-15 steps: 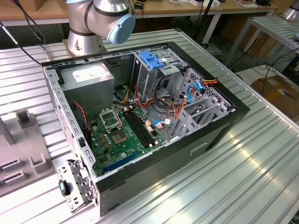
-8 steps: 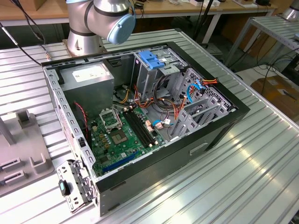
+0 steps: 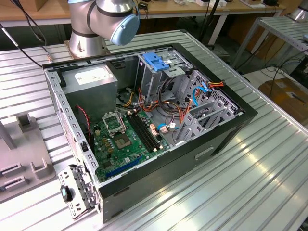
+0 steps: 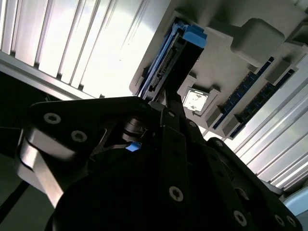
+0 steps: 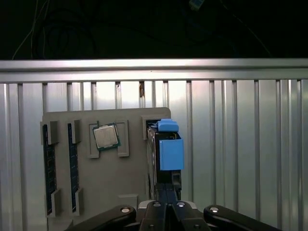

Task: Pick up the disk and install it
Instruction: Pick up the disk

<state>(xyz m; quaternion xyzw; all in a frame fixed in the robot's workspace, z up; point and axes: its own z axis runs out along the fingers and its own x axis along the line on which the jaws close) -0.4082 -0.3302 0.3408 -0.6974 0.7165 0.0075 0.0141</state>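
- The gripper sits above the end of the disk; I cannot tell whether the claw pinches it
- The disk stands on edge in the grey holder tray, beside a processor chip

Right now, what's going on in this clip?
The arm's gripper is above the disk, which stands on edge in its slot of the grey parts tray, beside a processor chip and memory sticks. The disk is not yet installed; the open computer case sits on the ribbed metal table.
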